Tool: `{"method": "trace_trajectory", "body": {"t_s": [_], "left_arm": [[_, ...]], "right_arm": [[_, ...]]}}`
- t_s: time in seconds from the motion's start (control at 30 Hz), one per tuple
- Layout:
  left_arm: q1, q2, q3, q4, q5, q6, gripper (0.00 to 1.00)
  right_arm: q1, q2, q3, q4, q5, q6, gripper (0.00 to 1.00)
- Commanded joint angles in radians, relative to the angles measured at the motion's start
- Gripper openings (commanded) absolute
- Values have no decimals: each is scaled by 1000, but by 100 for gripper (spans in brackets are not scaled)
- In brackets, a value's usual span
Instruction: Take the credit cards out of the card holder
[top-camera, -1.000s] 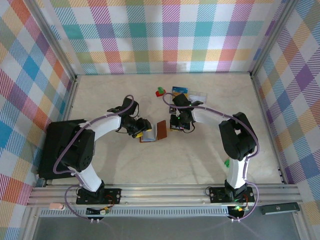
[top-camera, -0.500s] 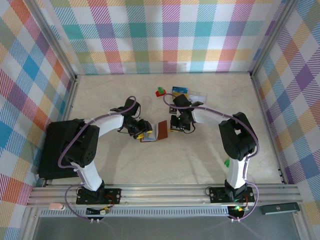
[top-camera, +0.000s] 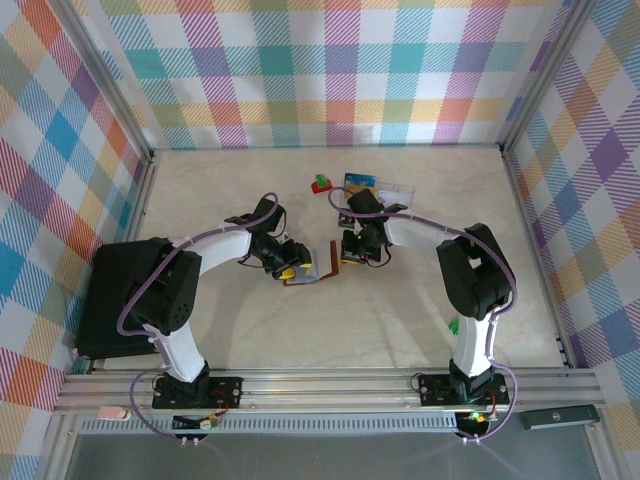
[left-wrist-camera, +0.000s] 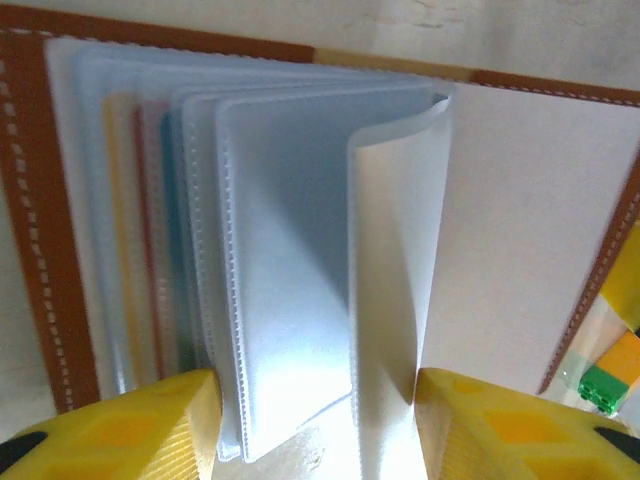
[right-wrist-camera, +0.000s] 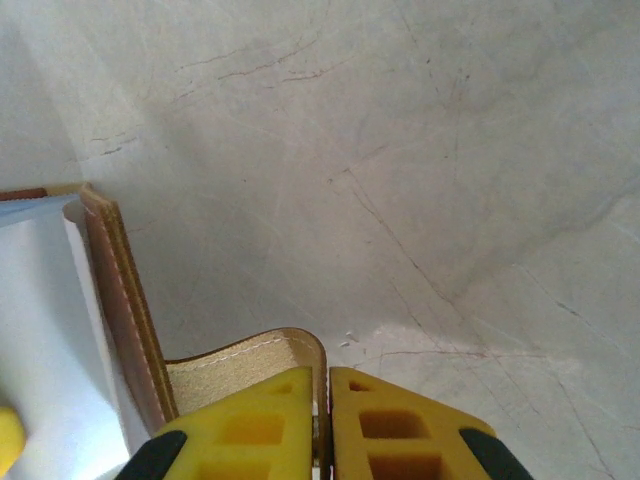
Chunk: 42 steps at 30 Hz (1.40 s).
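Two robot arms work over an open card holder lying near the middle of a pale bench. The right end effector is clenched on the closure strap of the holder's right-hand cover. Its yellow fingers are pressed together with the leather between them. In the view from above, that cover appears tilted up off the bench.

The left end effector stands released on the opposite side, its fingers apart on either side of a fan of clear plastic sleeves rising from inside the holder. One sleeve curls upright against the finger on the right of the wrist view.

The credit cards sit inside the sleeves nearest the left cover. They show as a yellow strip with a reddish strip and a teal strip beside it.

Beyond the holder, toward the back wall, lie a red-and-green block, a blue-and-yellow card and a clear box.
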Motion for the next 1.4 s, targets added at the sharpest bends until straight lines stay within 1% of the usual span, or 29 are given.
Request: {"method": "trace_trajectory", "body": {"t_s": [0.0,0.2,0.47,0.6,0.7,0.8,0.93,1.17,1.27,1.37], "left_arm": [[-12,12,35,3,35,27,55],[-22,23,51,10,53,31,56],[-24,24,68,35,103,25,60],[-26,14,71,67,140,11,60],[-27,13,76,74,147,7,60],[-28,14,74,83,153,2,57],[-29,14,73,81,155,0,52],[-29,-2,79,-3,47,32,50],[-30,-3,73,6,57,28,48],[-30,-10,73,19,82,19,45]], "right_arm": [[-1,19,-10,5,-27,13,10],[-2,20,-11,5,-27,12,10],[-1,17,-12,5,-27,12,10],[-7,6,-13,5,-24,11,11],[-12,-4,-14,5,-25,9,11],[-17,-12,-14,3,-25,8,12],[-28,-33,-19,0,-25,5,18],[-46,-114,-25,-13,30,-14,33],[-46,-135,-16,-18,40,-30,35],[-46,-158,-19,-6,25,-32,36]]}}
